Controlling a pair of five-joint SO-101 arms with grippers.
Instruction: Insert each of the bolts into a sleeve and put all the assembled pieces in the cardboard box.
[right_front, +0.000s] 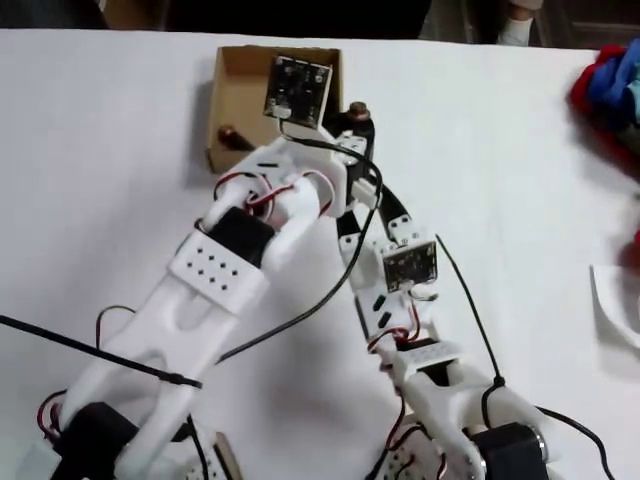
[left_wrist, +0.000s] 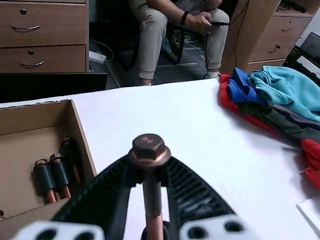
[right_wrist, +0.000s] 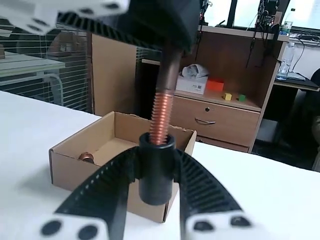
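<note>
As sleeve (right_wrist: 157, 167) stands upright, bolt (right_wrist: 162, 112) points thread-down inside.

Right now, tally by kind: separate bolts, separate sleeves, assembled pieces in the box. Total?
Bolt, held: 1
Sleeve, held: 1
Assembled pieces in box: 4 visible, part of the box is hidden
Total: 6

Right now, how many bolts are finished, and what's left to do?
Done: at least four assembled pieces lie in the cardboard box. In hand: the left gripper holds a bolt, and its threaded end is just entering the sleeve held by the right gripper. Left: push that bolt fully in, then put the piece into the box.
</note>
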